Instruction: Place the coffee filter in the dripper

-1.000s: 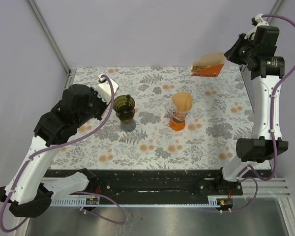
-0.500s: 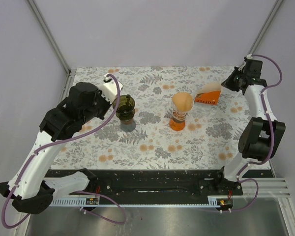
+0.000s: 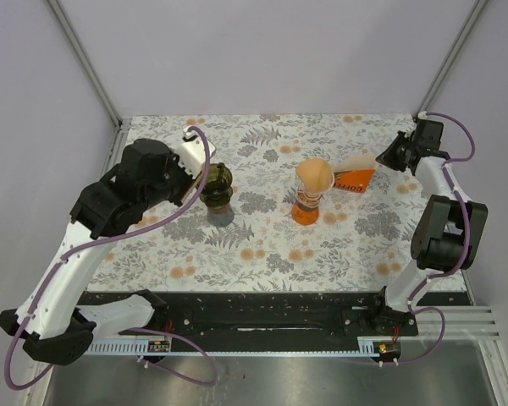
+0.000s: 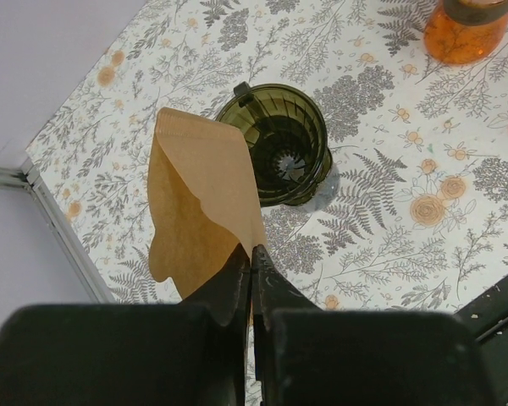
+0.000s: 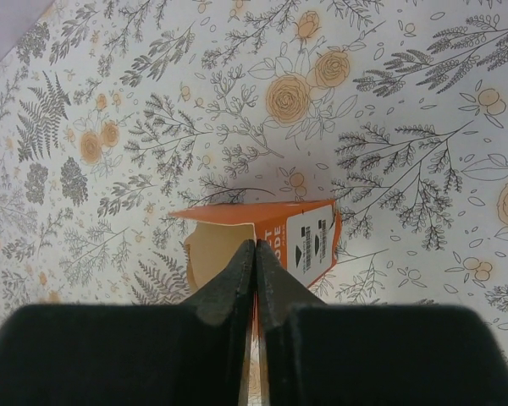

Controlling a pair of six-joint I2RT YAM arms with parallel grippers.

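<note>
My left gripper (image 4: 251,251) is shut on the lower edge of a brown paper coffee filter (image 4: 199,194) and holds it upright. The filter is above and just left of the dark green dripper (image 4: 284,152), which stands empty on the floral table. In the top view the left gripper (image 3: 184,162) is just left of the dripper (image 3: 214,182). My right gripper (image 5: 255,245) is shut on the open end of an orange filter box (image 5: 309,245) with pale filters inside. It holds the box (image 3: 354,178) low at the table.
An orange glass vessel (image 3: 309,199) with a tan filter cone on top stands mid-table, just left of the box; it also shows in the left wrist view (image 4: 470,30). The enclosure's metal frame and walls border the table on the left (image 4: 59,228) and at the back.
My right arm has brought the orange box down from high at the back right to table level beside the orange vessel. My left gripper has shifted slightly right, toward the dripper.
</note>
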